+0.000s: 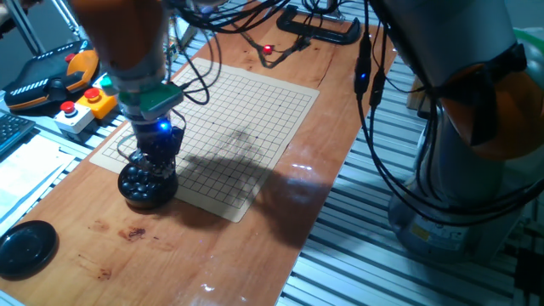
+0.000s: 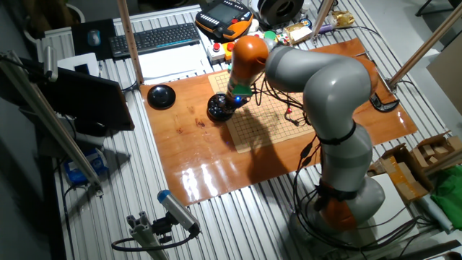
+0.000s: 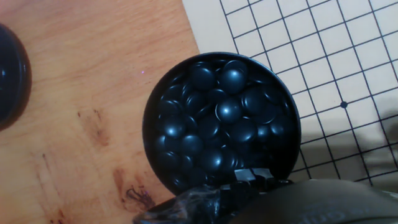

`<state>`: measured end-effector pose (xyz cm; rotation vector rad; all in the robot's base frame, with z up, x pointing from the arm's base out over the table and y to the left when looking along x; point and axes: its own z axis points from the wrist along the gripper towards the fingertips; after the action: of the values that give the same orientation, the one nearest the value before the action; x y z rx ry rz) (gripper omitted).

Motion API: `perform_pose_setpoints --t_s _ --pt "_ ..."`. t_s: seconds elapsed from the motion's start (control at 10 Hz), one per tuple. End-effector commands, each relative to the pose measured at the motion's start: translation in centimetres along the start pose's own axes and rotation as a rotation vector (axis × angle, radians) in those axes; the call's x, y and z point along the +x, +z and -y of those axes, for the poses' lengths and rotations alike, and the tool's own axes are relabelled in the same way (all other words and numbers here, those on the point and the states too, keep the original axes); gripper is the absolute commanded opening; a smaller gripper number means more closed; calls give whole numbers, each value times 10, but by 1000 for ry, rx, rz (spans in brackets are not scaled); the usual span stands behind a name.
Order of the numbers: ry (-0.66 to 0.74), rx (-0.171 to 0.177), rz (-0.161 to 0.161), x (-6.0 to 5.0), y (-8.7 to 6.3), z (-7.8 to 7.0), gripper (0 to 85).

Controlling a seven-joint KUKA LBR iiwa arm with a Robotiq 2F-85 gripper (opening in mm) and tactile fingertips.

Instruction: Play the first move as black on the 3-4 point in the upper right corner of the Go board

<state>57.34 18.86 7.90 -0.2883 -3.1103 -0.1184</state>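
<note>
A round black bowl (image 3: 151, 134) full of glossy black stones (image 3: 227, 111) stands on the wooden table at the corner of the Go board (image 1: 246, 119). In the fixed views my gripper (image 1: 155, 168) reaches straight down into the bowl (image 1: 144, 191). Only dark finger parts (image 3: 252, 179) show in the hand view, at the bowl's near rim, so I cannot tell whether the shut jaws hold a stone. No black stone lies apart from the pile. The board's grid (image 3: 323, 56) is bare where it shows. The 3-4 point is an unmarked crossing I cannot single out.
The bowl's black lid (image 1: 25, 248) lies on the table away from the board; its edge (image 3: 9, 74) shows in the hand view. A button box (image 1: 81, 106) and a pendant (image 1: 47, 81) sit past the table edge. Cables (image 1: 280, 42) trail over the board's far end.
</note>
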Motion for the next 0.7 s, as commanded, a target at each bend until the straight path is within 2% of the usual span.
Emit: perform_pose_setpoints --t_s 0.0,0.3,0.6 --pt "-2 -5 0 0 0 0 7" --pt "10 -59 -9 0 0 0 7" --pt "15 -80 -22 -3 4 -2 7"
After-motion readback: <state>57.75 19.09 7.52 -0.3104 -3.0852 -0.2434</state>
